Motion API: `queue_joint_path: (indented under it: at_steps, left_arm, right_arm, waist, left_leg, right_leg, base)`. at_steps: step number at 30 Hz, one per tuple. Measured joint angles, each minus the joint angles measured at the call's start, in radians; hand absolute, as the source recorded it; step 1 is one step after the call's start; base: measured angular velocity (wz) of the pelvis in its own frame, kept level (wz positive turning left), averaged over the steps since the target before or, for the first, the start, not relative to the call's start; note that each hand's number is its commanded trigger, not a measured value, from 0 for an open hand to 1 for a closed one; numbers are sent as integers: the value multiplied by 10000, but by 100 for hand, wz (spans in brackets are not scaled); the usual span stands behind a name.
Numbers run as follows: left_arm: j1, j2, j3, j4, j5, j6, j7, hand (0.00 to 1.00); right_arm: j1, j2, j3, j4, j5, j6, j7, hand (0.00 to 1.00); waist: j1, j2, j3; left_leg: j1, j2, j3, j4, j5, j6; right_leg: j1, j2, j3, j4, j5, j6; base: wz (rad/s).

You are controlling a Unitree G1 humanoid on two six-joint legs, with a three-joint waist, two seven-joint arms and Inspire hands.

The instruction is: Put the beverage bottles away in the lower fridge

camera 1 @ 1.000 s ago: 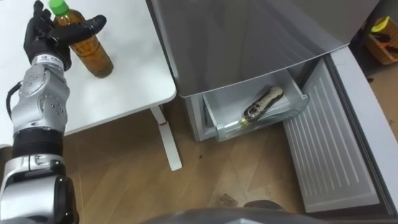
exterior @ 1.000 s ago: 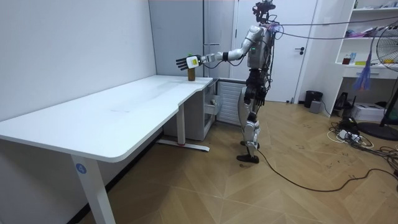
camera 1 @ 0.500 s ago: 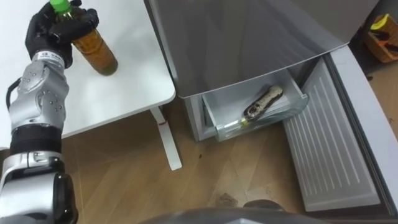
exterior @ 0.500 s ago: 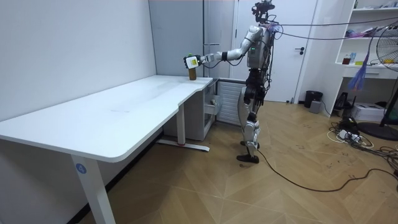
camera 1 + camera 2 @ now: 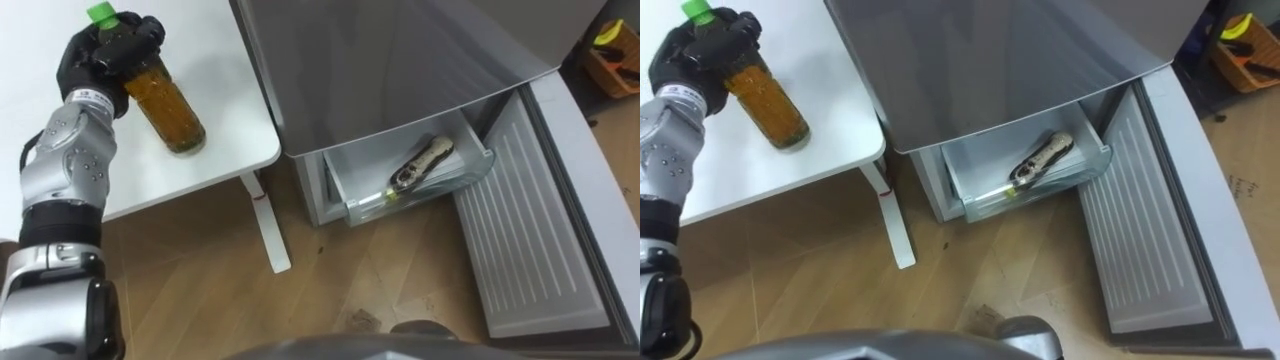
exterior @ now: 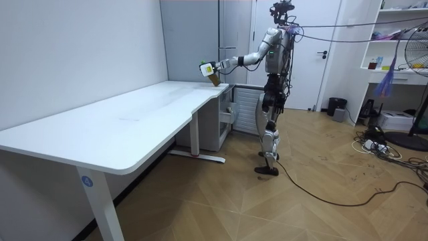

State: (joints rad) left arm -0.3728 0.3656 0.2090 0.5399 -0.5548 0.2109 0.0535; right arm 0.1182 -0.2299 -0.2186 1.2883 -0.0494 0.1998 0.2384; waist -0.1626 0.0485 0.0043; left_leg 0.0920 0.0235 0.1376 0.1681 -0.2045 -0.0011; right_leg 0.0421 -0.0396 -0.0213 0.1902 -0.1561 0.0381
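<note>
A bottle of brown drink with a green cap is tilted over the white table near its front corner. My left hand is shut on the bottle's upper part, fingers and thumb curled round it just below the cap. In the room view I stand by the grey fridge with my left arm stretched out to the bottle over the table's far end. The lower fridge drawer is pulled out, with another bottle lying in it. My right arm hangs by my side.
The lower fridge door stands open to my right, its ribbed inner side facing the drawer. The fridge's grey top overhangs the drawer. The table leg stands between table and fridge on the wooden floor.
My left hand has closed its fingers round the bottle. The bottle has tipped over and shifted toward the table's front corner, its base nearer the edge.
</note>
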Motion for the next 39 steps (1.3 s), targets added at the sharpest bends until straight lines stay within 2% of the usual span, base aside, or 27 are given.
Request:
queue_joint_path:
  at_steps: [5, 13, 18, 22, 26, 29, 31, 36, 39]
  left_arm:
    - [0, 0, 6, -5, 46, 211, -75, 100]
    - [1, -21, 6, -166, 174, 242, -22, 100]
    - [4, -80, 4, -692, 175, 275, 139, 100]
    - [79, -546, -10, -1421, 170, 282, 450, 100]
    - [889, -1128, -160, -3421, 244, 282, 960, 100]
    - [1343, -1371, -297, -4591, 279, 282, 945, 100]
    - [1553, -1492, -339, -5077, 273, 281, 944, 100]
    - [1808, -1523, -457, -5517, 399, 282, 920, 100]
    - [1977, -1588, -604, -5905, 592, 282, 867, 100]
  right_arm:
    - [-90, -5, -1, -17, -30, 114, 48, 0]
    - [-216, 2, 5, -27, -132, 205, -1, 0]
    - [-230, 54, 17, -152, -141, 194, -72, 0]
    - [-260, 57, 320, -151, -121, 193, -211, 0]
    - [-544, 132, 530, -146, -304, 192, -455, 0]
    - [-606, 221, 806, -192, -341, 190, -474, 0]
    - [-602, 268, 816, -208, -329, 194, -476, 0]
    - [-531, 300, 958, -461, -353, 200, -538, 0]
    - [-485, 294, 1119, -492, -340, 189, -555, 0]
  waist:
    - [23, -6, 4]
    - [55, -79, -38]
    - [120, -134, -58]
    - [344, -169, -69]
    - [318, -228, -66]
    - [324, -359, -55]
    - [330, -411, -48]
    - [391, -429, -46]
    - [610, -455, -29]
  left_leg:
    - [-2, 3, -27, -10, -2, -1]
    - [-33, 6, -11, -6, -2, -2]
    - [-84, 13, -10, 10, -1, -2]
    - [-1, 19, -18, 24, -1, -2]
    - [-20, 12, -47, 21, -1, -2]
    - [-141, 9, -174, 39, 1, -2]
    - [-183, 2, -283, 45, 1, -2]
    - [-284, 3, -441, 99, 5, -9]
    - [-275, 5, -477, 138, 7, -12]
  right_leg:
    - [71, 11, -2, -25, 0, 0]
    - [69, 12, -46, -52, -2, -1]
    - [53, 7, -94, -62, -1, -1]
    - [72, -1, -110, -50, -1, -1]
    - [75, -9, -127, -65, -1, -1]
    - [82, -15, -215, -86, -20, -25]
    - [82, -17, -272, -99, -29, -38]
    - [89, -21, -459, -98, -59, -65]
    - [100, -24, -481, -94, -60, -67]
  base:
    - [0]
    - [1]
    - [3]
    - [0]
    - [1]
    - [10]
    - [12]
    - [11]
    - [3]
